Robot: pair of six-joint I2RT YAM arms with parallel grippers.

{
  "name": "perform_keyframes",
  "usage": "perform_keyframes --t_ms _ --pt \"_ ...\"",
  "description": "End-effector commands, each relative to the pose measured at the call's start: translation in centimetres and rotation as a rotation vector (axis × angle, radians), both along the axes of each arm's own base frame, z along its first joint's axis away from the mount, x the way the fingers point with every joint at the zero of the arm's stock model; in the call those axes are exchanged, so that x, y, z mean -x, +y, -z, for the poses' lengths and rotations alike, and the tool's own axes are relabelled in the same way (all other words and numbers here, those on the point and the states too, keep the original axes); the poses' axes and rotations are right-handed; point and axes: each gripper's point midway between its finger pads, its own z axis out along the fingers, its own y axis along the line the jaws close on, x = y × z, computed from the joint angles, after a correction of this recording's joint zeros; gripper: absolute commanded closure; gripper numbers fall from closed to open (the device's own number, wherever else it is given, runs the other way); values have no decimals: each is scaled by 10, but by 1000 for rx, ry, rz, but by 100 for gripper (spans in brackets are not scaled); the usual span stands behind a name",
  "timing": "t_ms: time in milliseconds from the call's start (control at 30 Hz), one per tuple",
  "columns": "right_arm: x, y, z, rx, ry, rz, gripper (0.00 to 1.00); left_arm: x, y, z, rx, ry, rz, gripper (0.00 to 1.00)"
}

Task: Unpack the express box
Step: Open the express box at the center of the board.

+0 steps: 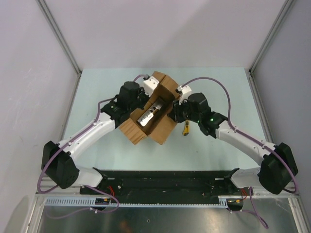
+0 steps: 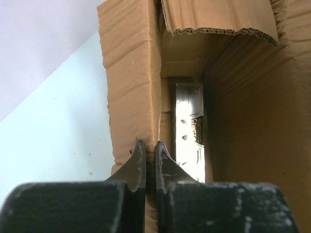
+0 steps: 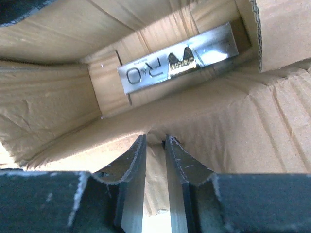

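While the express box [image 1: 134, 130] sits open at the middle of the table [image 1: 92, 92], I see my left gripper [image 2: 149, 144] at its 9 o'clock side, clamped on the rim of the cardboard wall. My right gripper [image 3: 155, 138] straddles the 3 o'clock wall, jaws narrow; I cannot tell whether they bite. A slim silver package [image 3: 177, 65] lies on the box floor. A yellow knife [image 1: 185, 130] lies at the box's 4 o'clock.
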Motion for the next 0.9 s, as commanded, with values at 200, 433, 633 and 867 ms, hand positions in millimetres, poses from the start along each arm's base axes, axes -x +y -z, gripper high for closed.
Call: perform_keyframes --t_ms 200,433,633,867 --pt "37 -32 86 108 187 67 73 50 -32 -16 79 -140 162 100" --pt "40 -32 65 32 140 60 66 68 -36 3 139 -64 166 100" --pt "27 -23 13 -137 46 79 54 80 -61 10 200 19 261 100" --pt "22 -1 10 -119 -20 30 51 86 -69 32 206 95 273 100"
